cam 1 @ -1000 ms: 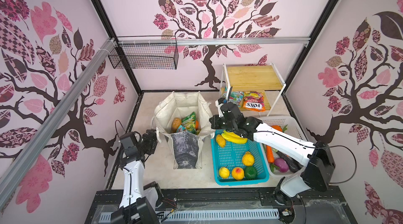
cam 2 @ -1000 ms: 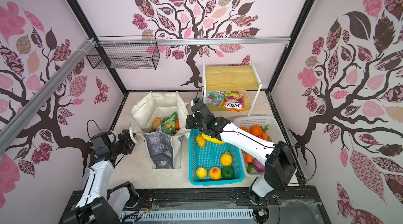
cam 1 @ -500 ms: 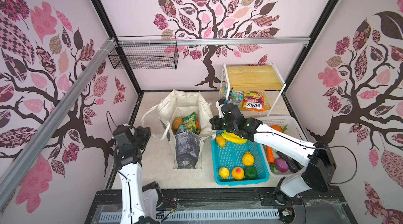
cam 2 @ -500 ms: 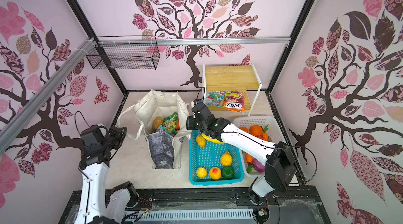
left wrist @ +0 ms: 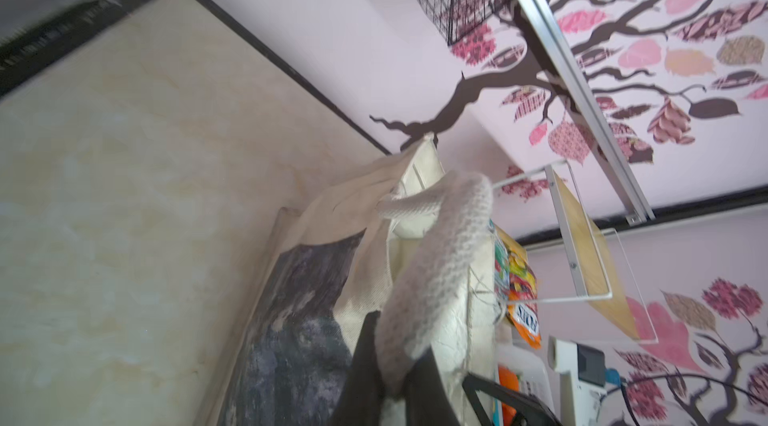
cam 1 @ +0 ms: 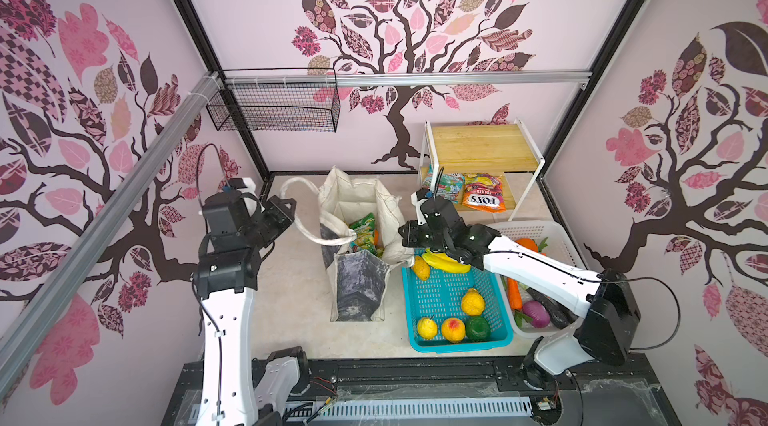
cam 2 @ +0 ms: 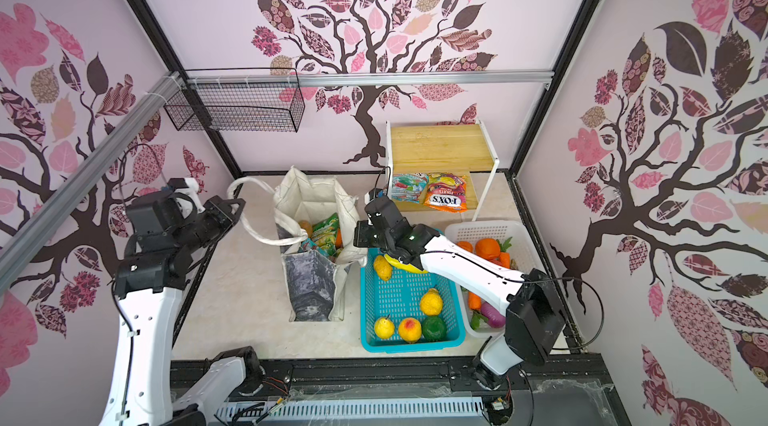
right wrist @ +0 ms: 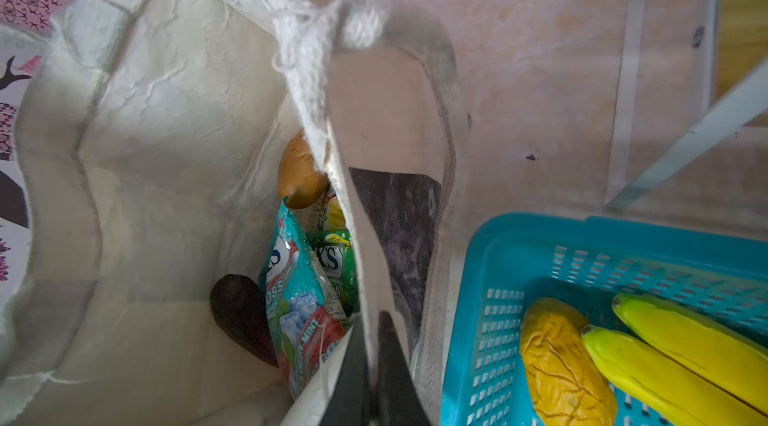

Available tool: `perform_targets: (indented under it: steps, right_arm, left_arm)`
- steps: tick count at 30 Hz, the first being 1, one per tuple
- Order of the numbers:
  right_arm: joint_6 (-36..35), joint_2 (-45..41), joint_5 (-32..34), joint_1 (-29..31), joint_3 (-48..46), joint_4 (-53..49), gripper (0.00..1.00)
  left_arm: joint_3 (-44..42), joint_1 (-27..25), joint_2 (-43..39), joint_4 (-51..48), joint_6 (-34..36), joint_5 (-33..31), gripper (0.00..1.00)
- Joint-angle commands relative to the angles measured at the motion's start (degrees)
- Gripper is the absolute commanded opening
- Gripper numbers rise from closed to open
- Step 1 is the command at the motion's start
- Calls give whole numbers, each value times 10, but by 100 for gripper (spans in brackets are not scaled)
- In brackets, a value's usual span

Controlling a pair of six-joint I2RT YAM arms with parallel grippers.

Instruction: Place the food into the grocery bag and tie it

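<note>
The grocery bag stands open on the floor, off-white with dark grey panels. Inside it lie green and teal snack packets, an orange-brown fruit and a dark brown round one. My left gripper is raised left of the bag and shut on a cream strap handle, which loops back to the bag. At the bag's right side, my right gripper is shut on the rim. A yellow banana bunch lies in the teal basket.
The teal basket with several toy fruits sits right of the bag. A white basket of vegetables stands beyond it. A white rack with a wooden top holds FOX'S packets. A black wire basket hangs on the back wall.
My left gripper has shut on the strap handle and drawn it up and out to the left of the bag. The right arm has stayed still.
</note>
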Motion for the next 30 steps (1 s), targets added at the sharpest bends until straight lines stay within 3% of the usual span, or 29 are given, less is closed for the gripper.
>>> perform_targets:
  steps: [1,5,8,11,17,28,30]
  right_arm:
    - [6,-3,-23,12,31,-17,0]
    - [2,-10,-10,34,55,-32,0]
    - [-4,0,47,70,98,-71,0]
    - [7,10,35,75,106,-63,3]
    - [-7,7,47,65,113,-90,15]
    - [-16,-170,-46,-49,-42,-23,88]
    - [-17,-186,-43,-68,-61,-34,96]
  left_arm:
    - [-8,-6,17,16,15,45,0]
    - [6,-13,24,-20,50,46,0]
    - [18,-13,5,-63,73,-48,0]
    - [30,-8,0,-105,89,-160,0]
    - [6,15,8,-97,77,-180,0]
    - [-33,49,-11,-55,64,-151,0]
    - [-38,49,-14,-53,63,-152,0]
